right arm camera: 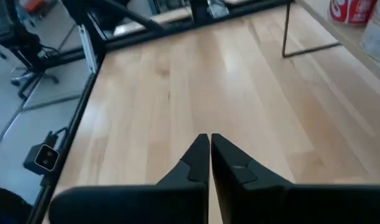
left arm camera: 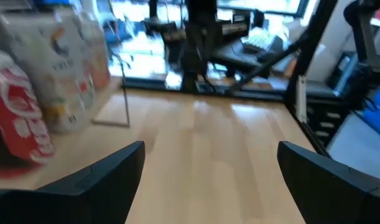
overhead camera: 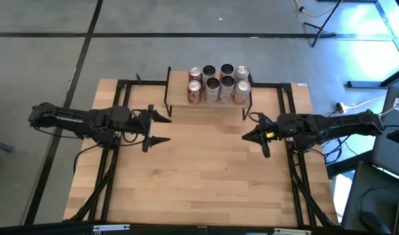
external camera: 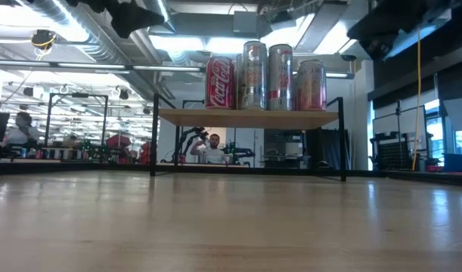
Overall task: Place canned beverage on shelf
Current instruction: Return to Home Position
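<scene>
The shelf (external camera: 249, 118) stands at the table's far middle, a light board on thin black legs (right arm camera: 285, 31). Several cans stand upright on its top: red ones (overhead camera: 195, 93) at its left end, silver and dark-topped ones (overhead camera: 226, 81) beside them. My left gripper (overhead camera: 164, 128) hovers open left of the shelf's front, above the tabletop, with nothing between its fingers (left arm camera: 96, 180). The red can (left arm camera: 18, 118) and a white can (left arm camera: 59, 68) show off to one side in its wrist view. My right gripper (right arm camera: 209, 155) hovers shut and empty right of the shelf's front (overhead camera: 246, 138).
Black frame rails (overhead camera: 121, 98) run along the table's left and right sides under the arms. Bare wooden tabletop (overhead camera: 199, 176) spreads between the grippers and toward the near edge. A person (external camera: 212, 149) shows in the room beyond, seen under the shelf.
</scene>
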